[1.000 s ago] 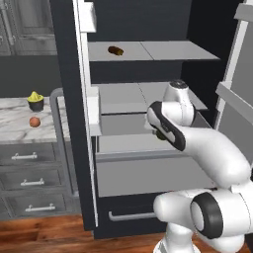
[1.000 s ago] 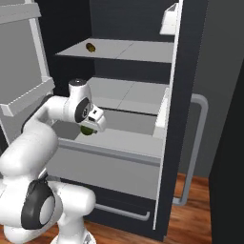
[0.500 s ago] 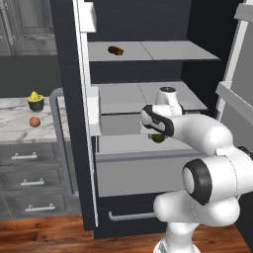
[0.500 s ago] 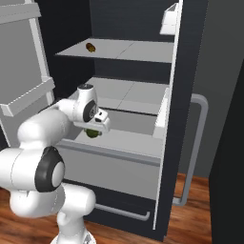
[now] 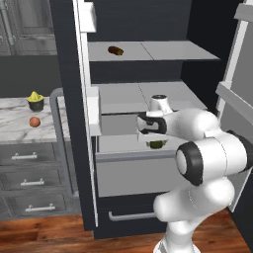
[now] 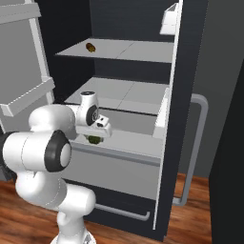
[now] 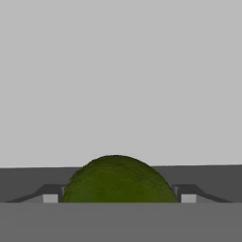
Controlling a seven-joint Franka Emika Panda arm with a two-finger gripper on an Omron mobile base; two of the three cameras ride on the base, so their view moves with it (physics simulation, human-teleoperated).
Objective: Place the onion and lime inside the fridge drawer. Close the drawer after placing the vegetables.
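The dark green lime [image 5: 157, 144] [image 6: 94, 139] [image 7: 116, 177] hangs just above the inside of the open light grey fridge drawer [image 5: 133, 173] [image 6: 119, 164]. My gripper [image 5: 155, 139] [image 6: 95, 135] [image 7: 118, 197] points down and is shut on it, one fingertip on each side in the hand view. The pale drawer floor lies beyond the lime there. The reddish-orange onion [image 5: 34, 122] rests on the marble counter [image 5: 12, 132] to the left of the fridge, far from the gripper.
A yellow-green pointed thing in a dark cup [image 5: 34, 101] stands behind the onion. A brown oblong item [image 5: 116, 50] [image 6: 90, 46] lies on the top shelf. Open fridge doors flank the arm [image 5: 74, 123] [image 5: 237, 84]. A dark lower drawer [image 5: 128, 216] sits under the grey one.
The hand has swung round and come down a little with the lime, still over the open drawer. The onion has not moved.
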